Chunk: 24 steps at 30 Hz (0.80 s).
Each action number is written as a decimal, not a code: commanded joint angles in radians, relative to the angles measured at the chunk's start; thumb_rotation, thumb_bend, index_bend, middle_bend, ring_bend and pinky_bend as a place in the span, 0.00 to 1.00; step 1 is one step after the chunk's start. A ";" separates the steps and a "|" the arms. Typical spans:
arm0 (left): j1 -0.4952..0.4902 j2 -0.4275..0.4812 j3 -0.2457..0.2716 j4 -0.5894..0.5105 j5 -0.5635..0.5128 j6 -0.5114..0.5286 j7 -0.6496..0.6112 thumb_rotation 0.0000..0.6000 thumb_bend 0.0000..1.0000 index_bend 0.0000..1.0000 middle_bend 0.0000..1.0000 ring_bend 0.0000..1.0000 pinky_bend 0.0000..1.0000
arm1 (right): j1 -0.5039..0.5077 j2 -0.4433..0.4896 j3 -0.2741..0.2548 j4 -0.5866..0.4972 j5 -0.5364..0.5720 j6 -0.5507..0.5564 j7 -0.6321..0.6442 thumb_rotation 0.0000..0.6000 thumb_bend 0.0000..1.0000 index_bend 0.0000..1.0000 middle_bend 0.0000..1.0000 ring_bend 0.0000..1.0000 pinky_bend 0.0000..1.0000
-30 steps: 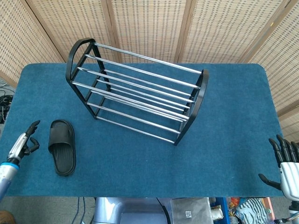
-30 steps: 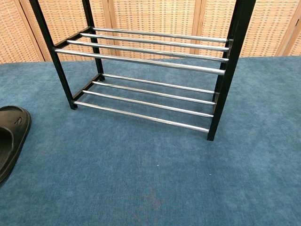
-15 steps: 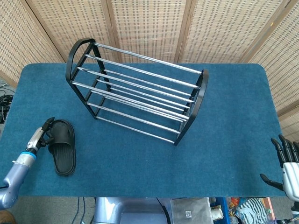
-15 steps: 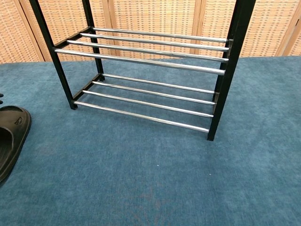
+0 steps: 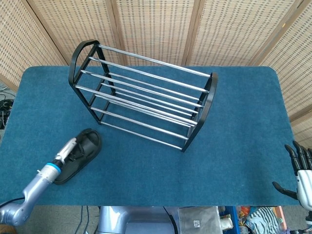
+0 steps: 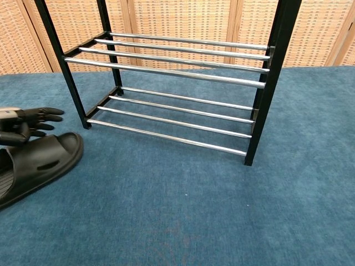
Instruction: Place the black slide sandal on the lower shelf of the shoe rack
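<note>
Nudging the black slide sandal (image 5: 78, 155) toward the shoe rack (image 5: 142, 93) with the left hand (image 5: 72, 148).

Since half a second ago the sandal has swung round and shifted right, toe now pointing at the rack's lower shelf (image 6: 177, 114), near it but not on it. The left hand rests on the strap with fingers stretched forward; whether it truly grips or only pushes, I cannot tell. Judgement: approach done, lift and placement remain. The right hand (image 5: 302, 169) hangs open and empty at the table's near right corner, barely moved. Surface: blue carpet-covered table (image 5: 234, 122), probably grippy under the sole. Room: woven rattan screens (image 5: 156, 24) behind.
</note>
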 commanded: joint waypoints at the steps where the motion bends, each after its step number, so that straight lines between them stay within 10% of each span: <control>1: -0.028 0.010 0.042 -0.068 0.087 -0.001 0.046 1.00 1.00 0.00 0.00 0.00 0.00 | 0.000 0.001 -0.001 0.001 0.000 -0.001 0.002 1.00 0.00 0.00 0.00 0.00 0.00; 9: -0.037 0.037 0.095 -0.139 0.193 0.049 0.081 1.00 0.98 0.00 0.00 0.00 0.00 | 0.003 0.006 -0.001 0.000 0.002 -0.009 0.013 1.00 0.00 0.00 0.00 0.00 0.00; 15: 0.055 0.078 0.122 -0.130 0.203 0.232 0.256 1.00 0.23 0.00 0.00 0.00 0.00 | 0.003 0.011 -0.003 -0.002 0.003 -0.011 0.024 1.00 0.00 0.00 0.00 0.00 0.00; 24: 0.163 0.061 0.146 -0.117 0.057 0.335 0.437 1.00 0.15 0.00 0.00 0.00 0.00 | 0.000 0.011 -0.011 -0.009 -0.014 -0.008 0.025 1.00 0.00 0.00 0.00 0.00 0.00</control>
